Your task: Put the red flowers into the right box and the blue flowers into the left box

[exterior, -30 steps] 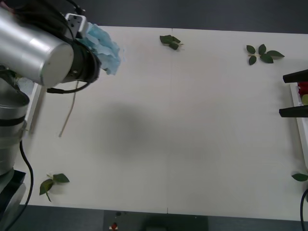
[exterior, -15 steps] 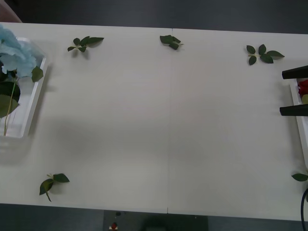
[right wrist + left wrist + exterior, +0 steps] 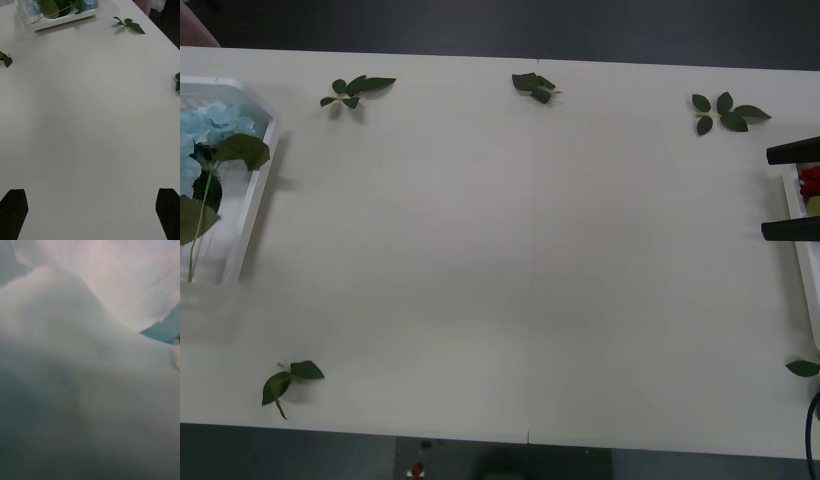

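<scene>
The left box is a white tray at the table's far left edge. Blue flowers lie inside it with large green leaves and a thin stem. The same box with blue flowers sits far across the table in the right wrist view. Pale blue petals press right up against the left wrist camera. My right gripper hangs open at the far right, its black fingers over the right box. A red flower lies there. The gripper holds nothing.
Loose green leaf sprigs lie around the table: back left, back centre, back right, front left and the front right edge. The broad white tabletop stretches between the two boxes.
The left arm, holding a blue flower above the table's left side, has left the front view. The blue flower has gone out of that view with the arm. The right gripper stayed still.
</scene>
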